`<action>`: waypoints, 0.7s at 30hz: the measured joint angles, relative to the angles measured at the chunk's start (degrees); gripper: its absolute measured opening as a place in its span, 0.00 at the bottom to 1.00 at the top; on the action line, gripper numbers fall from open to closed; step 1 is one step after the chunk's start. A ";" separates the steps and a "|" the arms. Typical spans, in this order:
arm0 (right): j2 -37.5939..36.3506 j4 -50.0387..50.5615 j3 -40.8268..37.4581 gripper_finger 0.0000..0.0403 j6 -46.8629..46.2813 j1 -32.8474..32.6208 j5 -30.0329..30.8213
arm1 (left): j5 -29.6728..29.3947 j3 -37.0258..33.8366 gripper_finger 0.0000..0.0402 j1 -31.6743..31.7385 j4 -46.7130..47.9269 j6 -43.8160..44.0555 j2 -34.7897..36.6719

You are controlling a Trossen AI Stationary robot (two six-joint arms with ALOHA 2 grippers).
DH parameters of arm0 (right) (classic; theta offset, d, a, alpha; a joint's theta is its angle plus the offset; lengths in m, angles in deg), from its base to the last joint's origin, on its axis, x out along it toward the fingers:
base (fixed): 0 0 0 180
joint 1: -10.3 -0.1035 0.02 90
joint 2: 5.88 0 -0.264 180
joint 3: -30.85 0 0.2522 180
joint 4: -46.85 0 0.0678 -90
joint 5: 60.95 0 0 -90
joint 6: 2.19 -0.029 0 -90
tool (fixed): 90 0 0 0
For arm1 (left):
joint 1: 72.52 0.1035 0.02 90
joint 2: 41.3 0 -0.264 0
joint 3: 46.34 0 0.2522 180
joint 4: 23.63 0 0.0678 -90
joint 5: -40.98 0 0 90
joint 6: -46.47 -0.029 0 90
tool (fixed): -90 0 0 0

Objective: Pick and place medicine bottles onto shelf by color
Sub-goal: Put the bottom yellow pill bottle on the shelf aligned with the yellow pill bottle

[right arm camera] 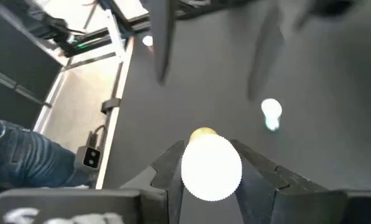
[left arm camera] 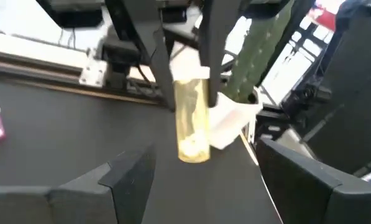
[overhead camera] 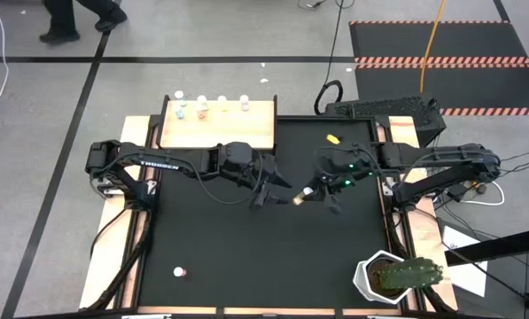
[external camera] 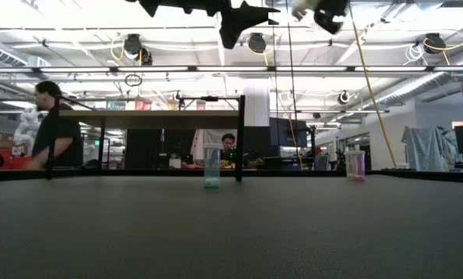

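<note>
From above, the right gripper (overhead camera: 310, 194) squeezes a yellow bottle (overhead camera: 299, 198) over the middle of the black mat (overhead camera: 246, 248), and the left gripper (overhead camera: 276, 190) waits wide apart just beside it. Four bottles stand along the far edge of the shelf (overhead camera: 220, 128); their colors are too tiny to tell. In the low view both arms are cut off at the top. The left wrist view shows the yellow bottle (left arm camera: 192, 118) hanging from dark fingers. In the right wrist view its white cap (right arm camera: 211, 168) hides nearly all of it.
</note>
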 joint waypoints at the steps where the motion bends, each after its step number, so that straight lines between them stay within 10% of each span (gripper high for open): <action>1: 1.39 -0.01 1.16 0.26 0.90 0.05 -0.56 | 0.51 0.00 0.69 -0.02 0.73 0.01 0.00; 14: 10.17 -1.47 10.35 0.26 9.68 0.03 -1.30 | 4.42 -0.02 0.68 0.20 4.96 5.94 -0.07; 21: 10.08 -1.57 10.35 0.26 9.68 0.03 -1.32 | 5.62 -0.01 0.46 0.34 4.51 5.98 -0.07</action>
